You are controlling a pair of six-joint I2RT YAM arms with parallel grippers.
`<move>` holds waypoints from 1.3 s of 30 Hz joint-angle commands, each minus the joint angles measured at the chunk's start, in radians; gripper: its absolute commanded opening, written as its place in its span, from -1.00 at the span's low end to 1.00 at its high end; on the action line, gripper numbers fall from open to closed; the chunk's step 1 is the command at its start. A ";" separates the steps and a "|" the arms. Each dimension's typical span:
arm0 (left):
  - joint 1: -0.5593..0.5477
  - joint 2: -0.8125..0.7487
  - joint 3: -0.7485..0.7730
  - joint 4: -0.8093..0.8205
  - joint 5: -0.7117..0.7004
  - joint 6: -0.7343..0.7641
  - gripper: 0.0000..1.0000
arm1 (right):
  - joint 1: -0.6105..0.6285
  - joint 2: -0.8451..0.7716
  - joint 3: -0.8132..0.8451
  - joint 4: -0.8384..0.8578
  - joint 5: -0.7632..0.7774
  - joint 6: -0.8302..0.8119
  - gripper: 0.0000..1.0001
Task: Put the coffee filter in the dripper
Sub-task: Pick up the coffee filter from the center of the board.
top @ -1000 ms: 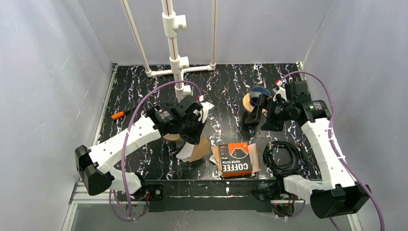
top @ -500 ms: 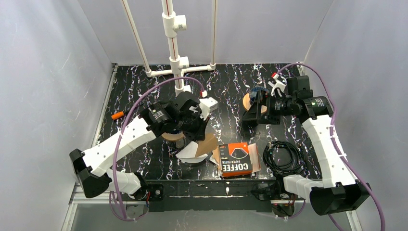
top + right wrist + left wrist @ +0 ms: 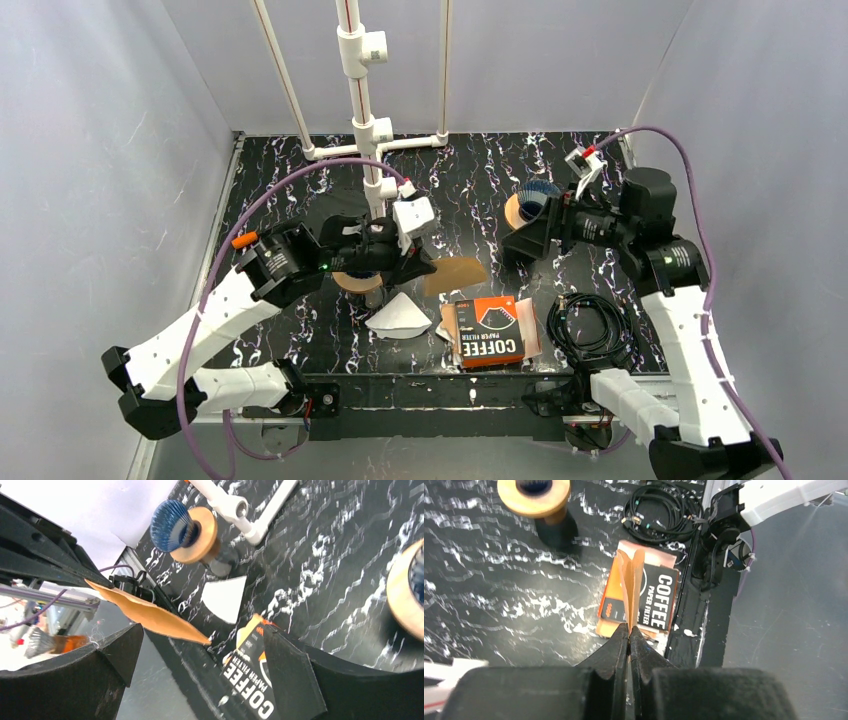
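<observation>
My left gripper (image 3: pixel 425 268) is shut on the edge of a brown coffee filter (image 3: pixel 455 273), held in the air above the orange filter box. The left wrist view shows the filter (image 3: pixel 632 587) edge-on, sticking out from the closed fingertips. One dripper (image 3: pixel 349 283), a tan ring on a dark base, stands under my left arm. A second dripper (image 3: pixel 527 203) with a blue ribbed inside stands beside my right gripper (image 3: pixel 520 245), which is open and empty. In the right wrist view the filter (image 3: pixel 150 615) hangs between the spread fingers but farther off, below and left of the dripper (image 3: pixel 187 527).
A white filter (image 3: pixel 398 315) lies flat on the table. The orange coffee filter box (image 3: pixel 490 331) sits at the near edge, a black cable coil (image 3: pixel 590 325) to its right. A white pipe stand (image 3: pixel 365 120) rises at the back. An orange-handled tool (image 3: pixel 245 240) lies at the left.
My left gripper has lifted the brown filter higher and turned it, to above the box. My right arm has risen, still open.
</observation>
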 commanded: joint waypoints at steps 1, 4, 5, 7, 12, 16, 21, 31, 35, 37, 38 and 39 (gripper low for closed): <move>0.003 -0.059 -0.036 0.096 0.098 0.143 -1.00 | -0.004 -0.090 -0.059 0.319 -0.087 -0.049 0.97; 0.003 -0.084 -0.054 0.114 0.138 0.201 -1.00 | -0.004 -0.100 -0.072 0.383 -0.130 -0.071 0.97; 0.002 -0.089 -0.057 0.120 0.141 0.211 -1.00 | -0.004 -0.095 -0.074 0.395 -0.155 -0.070 0.97; 0.002 -0.098 -0.064 0.129 0.139 0.224 -1.00 | -0.002 -0.090 -0.079 0.424 -0.201 -0.067 0.97; 0.003 -0.096 -0.065 0.133 0.136 0.231 -1.00 | 0.008 -0.093 -0.097 0.462 -0.239 -0.052 0.94; 0.003 -0.083 -0.066 0.146 0.142 0.221 -1.00 | 0.018 -0.071 -0.098 0.475 -0.235 -0.041 0.83; 0.004 -0.057 -0.057 0.132 0.100 0.201 -1.00 | 0.042 -0.028 -0.065 0.404 -0.205 -0.080 0.81; 0.116 -0.079 -0.140 0.189 0.198 0.142 -1.00 | 0.290 0.061 -0.045 0.320 -0.086 -0.207 0.63; 0.157 -0.107 -0.159 0.166 0.242 0.173 -1.00 | 0.332 0.077 -0.060 0.316 -0.057 -0.224 0.56; 0.163 -0.121 -0.159 0.142 0.253 0.202 -1.00 | 0.336 0.080 -0.063 0.319 -0.057 -0.224 0.53; 0.164 -0.128 -0.156 0.130 0.255 0.214 -1.00 | 0.336 0.081 -0.065 0.324 -0.059 -0.224 0.53; 0.165 -0.135 -0.155 0.118 0.259 0.227 -1.00 | 0.336 0.081 -0.068 0.331 -0.058 -0.221 0.53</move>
